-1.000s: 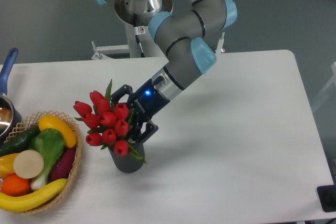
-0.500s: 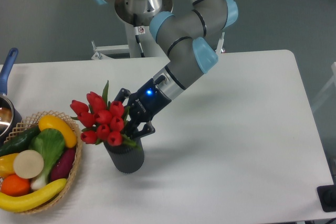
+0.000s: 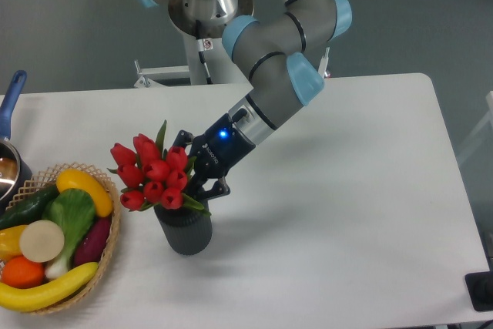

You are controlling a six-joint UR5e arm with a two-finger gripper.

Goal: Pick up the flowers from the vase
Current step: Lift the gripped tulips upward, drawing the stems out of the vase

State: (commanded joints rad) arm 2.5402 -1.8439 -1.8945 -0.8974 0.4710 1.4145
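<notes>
The flowers [image 3: 151, 173], a bunch of red tulip buds with green leaves, sit in the vase [image 3: 186, 230], a dark grey ribbed cylinder on the white table. The buds stand clear of the vase's rim, and the stems below them are hidden behind the bunch. My gripper [image 3: 194, 177] reaches in from the upper right, with its black fingers closed around the bunch just above the rim. A blue light glows on the gripper body.
A wicker basket [image 3: 115, 225] with a banana, cucumber, orange and other produce stands at the left, close to the vase. A pot with a blue handle [image 3: 11, 105] sits at the far left edge. The arm's base rises behind the table.
The bunch is now held in my gripper but still sits in the vase. Over the last half second it has moved slightly to the right.
</notes>
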